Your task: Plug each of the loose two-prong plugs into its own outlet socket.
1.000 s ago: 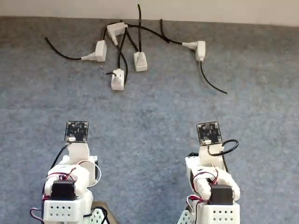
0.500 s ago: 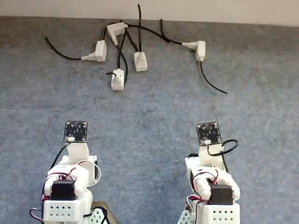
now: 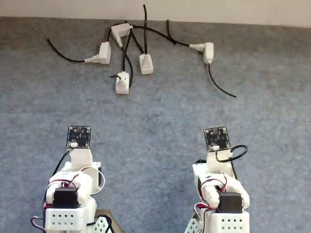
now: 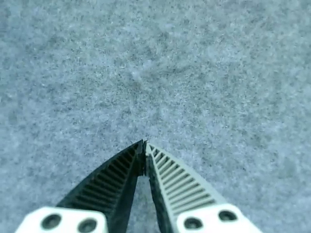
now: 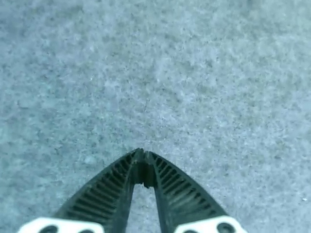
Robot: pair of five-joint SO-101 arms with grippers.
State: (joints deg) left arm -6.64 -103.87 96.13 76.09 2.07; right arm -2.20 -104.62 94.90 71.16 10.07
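A grey, felt-like table spreads beneath a pale strip of wall in the high view, with two white robot arms parked side by side at its near edge: one arm and a second arm, the latter with a short black wire looped beside its wrist. Well apart from both, along the far edge by the wall, black cords lie in a loose tangle, with one cord tail trailing out sideways and another cord tail curving toward the open table. Five white plug and socket pieces lie flat among the cords: a first piece at the trailing tail, a second piece closest to the wall, a third piece and a fourth piece in the middle of the tangle, and a fifth piece off on its own at the curving tail. From this height it cannot be told which are plugs and which are sockets, or whether any pair is joined. Each arm carries a dark square circuit board at its wrist, one board and the other board; their markings are too small to read. In the left wrist view, the left gripper, with one dark and one pale ribbed finger, has its tips pressed together over the grey surface. In the right wrist view, the right gripper, with both fingers dark, is likewise closed tip to tip above the table.
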